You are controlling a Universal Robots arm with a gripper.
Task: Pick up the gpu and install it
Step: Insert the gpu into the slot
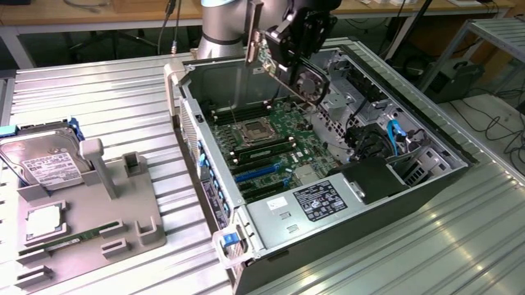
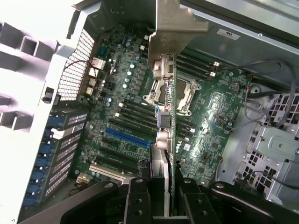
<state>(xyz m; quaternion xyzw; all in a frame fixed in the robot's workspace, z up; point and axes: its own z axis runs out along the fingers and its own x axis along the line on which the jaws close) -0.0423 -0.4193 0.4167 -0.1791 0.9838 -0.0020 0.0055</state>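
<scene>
My gripper (image 1: 287, 54) is shut on the gpu (image 1: 305, 80), a green card with a black round fan and a silver end bracket (image 1: 254, 31). It hangs tilted above the open computer case (image 1: 184, 86), over the far part of the green motherboard (image 1: 262, 141). In the wrist view the gpu (image 2: 171, 116) appears edge-on between my black fingers (image 2: 139, 203), its bracket (image 2: 172, 28) pointing away from me. The blue expansion slot (image 2: 126, 137) lies on the motherboard (image 2: 215, 112) beside the card, apart from it.
A grey fixture (image 1: 90, 227) at the exterior view's left holds a silver hard drive (image 1: 45, 161), a processor (image 1: 45, 221) and a narrow memory stick (image 1: 70, 241). Inside the case sit a power supply (image 1: 320, 203), drive cages (image 1: 369, 92) and blue cables (image 1: 394, 138).
</scene>
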